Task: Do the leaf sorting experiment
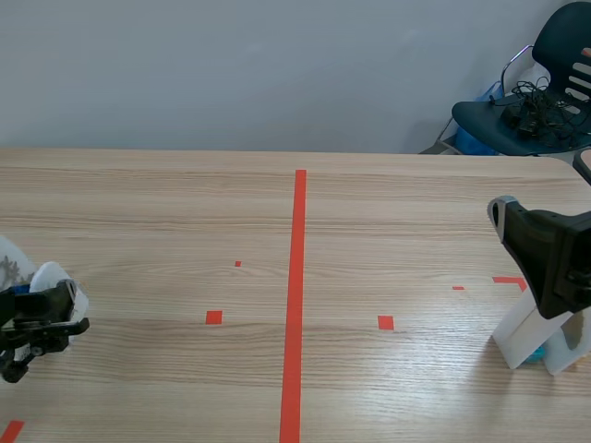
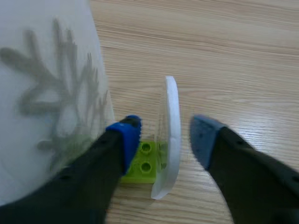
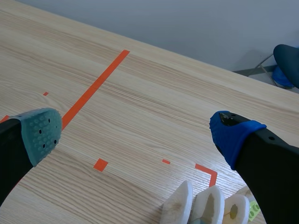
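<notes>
- Thin white translucent leaf plates [image 1: 51,277] stand at the left edge of the pale wooden surface [image 1: 369,221] in the scene view, by the left claw [image 1: 42,321]. More white plates [image 1: 528,337] stand under the right arm [image 1: 554,258].
- In the left wrist view we see one upright white plate [image 2: 171,135] set in a green studded brick [image 2: 142,164]. It stands between the left claw's [image 2: 164,129] parted fingers, and a frosted sheet holding a fern-like leaf [image 2: 51,102] is beside it.
- In the right wrist view we find the right claw [image 3: 135,129] spread wide, with three white oval plates [image 3: 205,207] under it.
</notes>
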Tool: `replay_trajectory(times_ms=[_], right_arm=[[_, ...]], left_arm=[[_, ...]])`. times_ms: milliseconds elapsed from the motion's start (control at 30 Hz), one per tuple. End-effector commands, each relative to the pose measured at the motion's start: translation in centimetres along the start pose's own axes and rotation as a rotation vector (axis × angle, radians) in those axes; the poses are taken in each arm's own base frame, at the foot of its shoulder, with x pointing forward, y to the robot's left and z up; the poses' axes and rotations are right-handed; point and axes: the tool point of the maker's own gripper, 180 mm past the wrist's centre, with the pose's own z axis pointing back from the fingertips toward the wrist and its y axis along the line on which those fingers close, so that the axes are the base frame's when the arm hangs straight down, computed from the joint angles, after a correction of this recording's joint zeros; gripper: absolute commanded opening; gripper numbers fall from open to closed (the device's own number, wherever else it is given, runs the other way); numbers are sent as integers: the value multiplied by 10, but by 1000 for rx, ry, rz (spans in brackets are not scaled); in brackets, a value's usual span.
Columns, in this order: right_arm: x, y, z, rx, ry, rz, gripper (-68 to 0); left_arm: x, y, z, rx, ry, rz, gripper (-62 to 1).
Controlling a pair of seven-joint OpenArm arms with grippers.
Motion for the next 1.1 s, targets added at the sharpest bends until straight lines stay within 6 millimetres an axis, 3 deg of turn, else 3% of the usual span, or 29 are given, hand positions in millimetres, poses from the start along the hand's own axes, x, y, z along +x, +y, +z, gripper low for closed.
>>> replay_trajectory(times_ms=[0, 67, 300, 400, 500, 567, 733, 1067], right_arm=[[7, -2, -1, -3, -28, -1, 4], [7, -2, -1, -3, -28, -1, 4], [7, -2, -1, -3, -28, -1, 4], [7, -3, -1, -3, -28, -1, 4], [7, -3, -1, -4, -28, 0, 4], [7, -3, -1, -6, -28, 0, 4], [7, -3, -1, -6, -28, 1, 4], [7, -3, -1, -6, -29, 0, 4]], left_arm=[[26, 3, -1, -5, -67, -17, -206], [38, 4, 0, -13, -93, -36, -139], [110, -6, 21, -73, -187, -149, -131], [141, -31, 39, -178, -225, -159, -126], [161, -65, 59, -309, -250, -183, -39], [165, -91, 73, -419, -249, -202, 14], [147, -140, 107, -685, -176, -231, 14], [133, -142, 111, -709, -129, -225, 14]])
